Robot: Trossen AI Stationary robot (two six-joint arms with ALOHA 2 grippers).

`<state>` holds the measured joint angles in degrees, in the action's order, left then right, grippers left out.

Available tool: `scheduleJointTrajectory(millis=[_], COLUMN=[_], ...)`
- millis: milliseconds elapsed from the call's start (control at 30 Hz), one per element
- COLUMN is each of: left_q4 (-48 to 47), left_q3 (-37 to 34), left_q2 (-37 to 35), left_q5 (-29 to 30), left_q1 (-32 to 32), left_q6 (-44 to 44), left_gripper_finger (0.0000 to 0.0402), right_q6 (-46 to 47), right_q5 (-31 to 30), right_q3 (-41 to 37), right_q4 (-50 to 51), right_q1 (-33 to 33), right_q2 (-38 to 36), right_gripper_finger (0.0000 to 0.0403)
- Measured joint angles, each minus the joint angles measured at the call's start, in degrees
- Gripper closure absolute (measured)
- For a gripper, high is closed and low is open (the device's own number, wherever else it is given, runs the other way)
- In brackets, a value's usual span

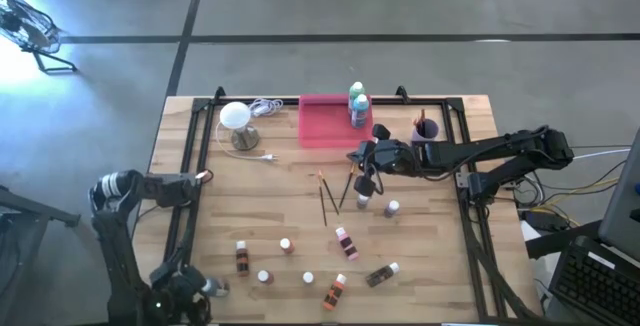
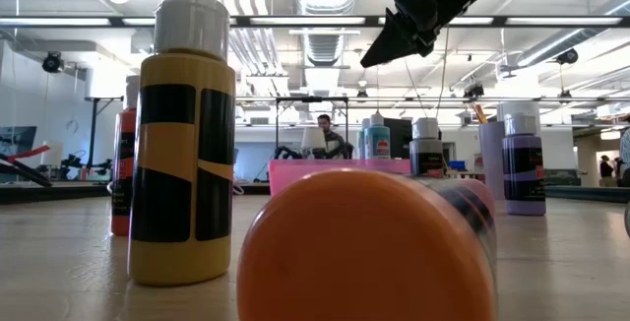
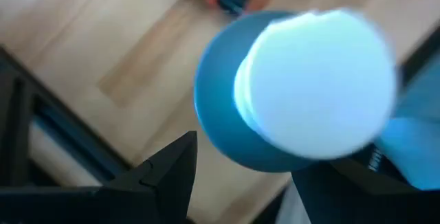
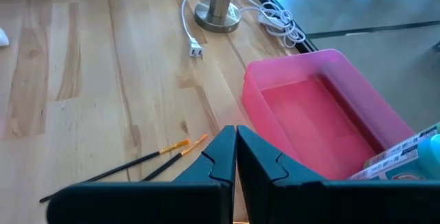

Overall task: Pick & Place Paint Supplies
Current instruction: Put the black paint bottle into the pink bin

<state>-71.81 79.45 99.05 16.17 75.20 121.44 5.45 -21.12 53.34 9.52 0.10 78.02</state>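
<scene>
- The pink tray (image 1: 325, 126) at the far side of the tabletop (image 1: 280, 216) holds two larger bottles (image 1: 357, 106) at its right end; the rest of its floor is bare.
- Just to the right of the tray stand a purple cup (image 1: 427, 129) with something upright in it (probably brushes, though the overhead view is too small to be sure).
- The right end effector (image 4: 236, 157) hovers above the tabletop between the tray and the loose paintbrushes (image 1: 330, 194), its fingers pressed together and holding nothing.
- The left end effector (image 3: 240, 176) sits at the near left corner, its fingers part open beside a blue bottle with a white cap (image 3: 302, 93), which fills the wrist view.
- Still left to move: the brushes in the middle, and many small white-capped bottles (image 1: 290, 261) scattered across the near half of the tabletop, some standing, some lying on their sides.
- The white globe lamp (image 1: 236, 121) and its cord stand left of the tray.
- In my judgement the job is in an early stage, with most supplies still outside the tray.
</scene>
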Motion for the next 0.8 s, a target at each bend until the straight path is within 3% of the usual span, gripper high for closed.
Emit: scheduleJointTrajectory(millis=[167,433,700,800], left_q4=[0.3,1.3,1.5,1.6], left_q3=[-2.3,-3.0,-3.0,-3.0], left_q2=[-1.1,-1.6,-1.6,-1.6], left_q5=[-5.2,-6.0,-5.2,-0.5], left_q1=[-0.7,-1.4,-1.5,-1.5], left_q6=[1.5,1.0,-1.3,-3.1], left_gripper_finger=[0.0170,0.0112,0.0099,0.0099], right_q6=[0.3,0.1,0.1,0.2], right_q5=[0.0,0.0,0.0,0.0], right_q3=[0.0,0.0,0.0,0.0], right_q4=[0.0,0.0,0.0,0.0], right_q1=[0.0,0.0,0.0,0.0], right_q2=[0.0,0.0,0.0,0.0], right_gripper_finger=[0.0394,0.0394,0.0394,0.0394])
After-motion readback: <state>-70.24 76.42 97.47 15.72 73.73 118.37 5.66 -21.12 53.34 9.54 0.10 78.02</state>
